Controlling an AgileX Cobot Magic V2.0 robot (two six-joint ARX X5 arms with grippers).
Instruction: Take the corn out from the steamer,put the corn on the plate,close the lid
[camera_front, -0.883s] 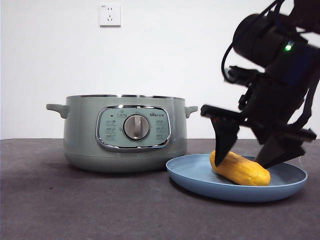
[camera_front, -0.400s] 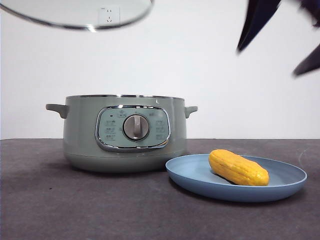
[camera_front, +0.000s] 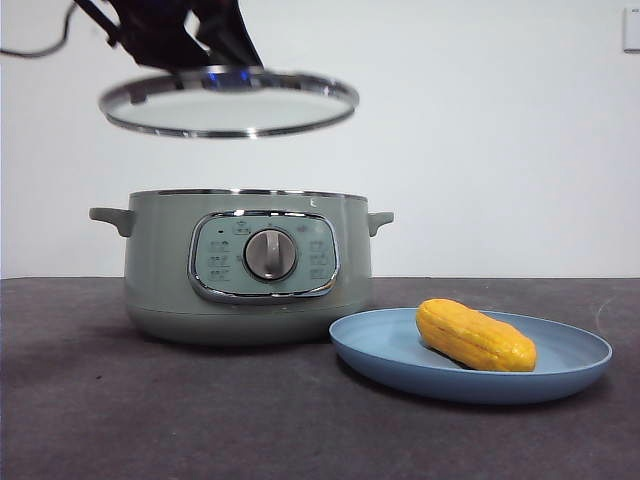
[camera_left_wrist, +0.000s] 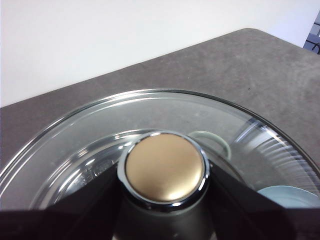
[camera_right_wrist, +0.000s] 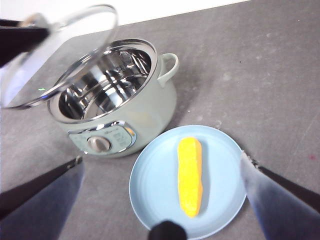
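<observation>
The yellow corn lies on the light-blue plate, to the right of the sage-green steamer. The steamer stands uncovered, its shiny inside showing in the right wrist view. The glass lid hangs level a short way above the steamer rim, a little to its left. My left gripper is shut on the lid's knob from above. My right gripper is open and high over the plate and corn, out of the front view.
The dark grey table runs to a white wall behind. A wall socket shows at the top right edge. The steamer's side handles stick out left and right.
My right gripper let go of the corn and rose out of the front view. The lid, held by my left gripper, came down and rightward over the steamer.
</observation>
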